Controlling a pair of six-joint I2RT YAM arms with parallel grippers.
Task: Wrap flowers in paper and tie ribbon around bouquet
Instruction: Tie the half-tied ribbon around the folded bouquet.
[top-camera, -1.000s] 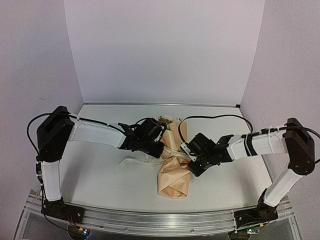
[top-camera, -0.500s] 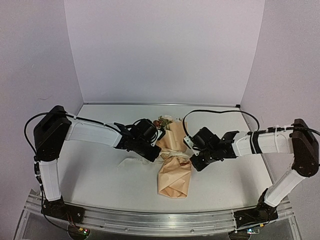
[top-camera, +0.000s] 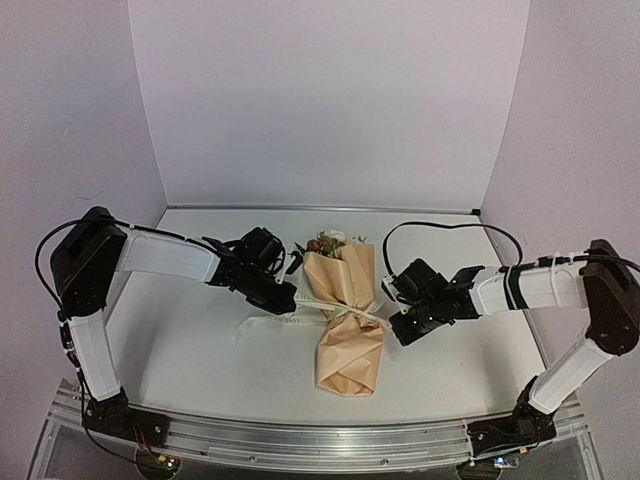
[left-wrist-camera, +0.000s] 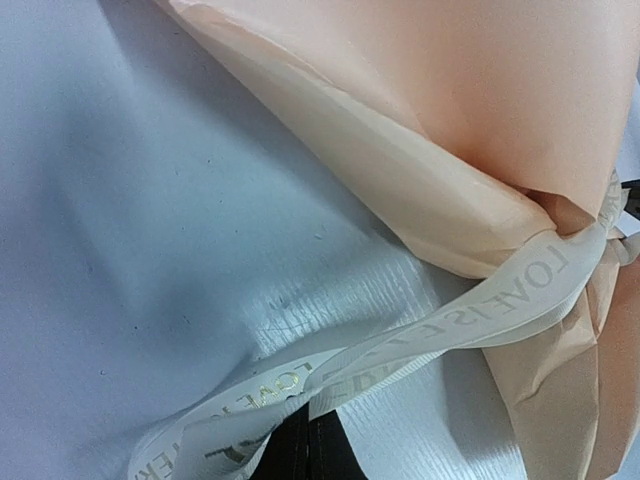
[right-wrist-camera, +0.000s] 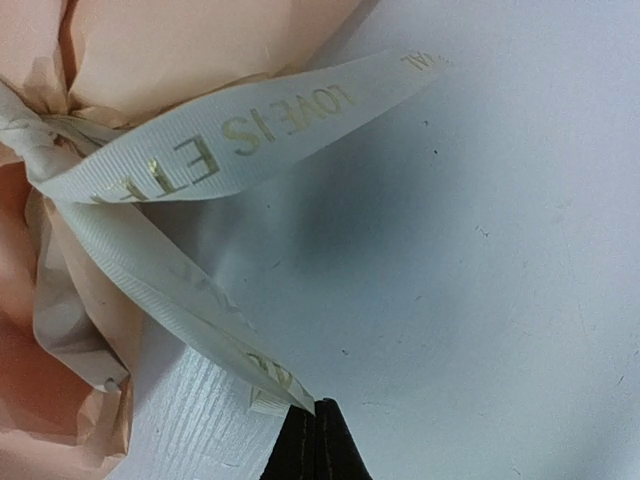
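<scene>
At the waist of the bouquet (top-camera: 348, 345), the left gripper (top-camera: 284, 299) and right gripper (top-camera: 395, 322) each pinch 1 tail of the ribbon (left-wrist-camera: 540, 280), drawn out sideways from its knot. We judge the ribbon limp, light and slick, best held near its ends. The bouquet lies flat between both arms. Its paper (top-camera: 340, 275) creases easily, and the flowers (top-camera: 322, 243) look brittle.

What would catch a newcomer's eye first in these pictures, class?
The bouquet lies mid-table, a tan cone with flowers at its far end. The cream ribbon is knotted round its waist, and the left gripper and right gripper each pinch a strand, either side.
</scene>
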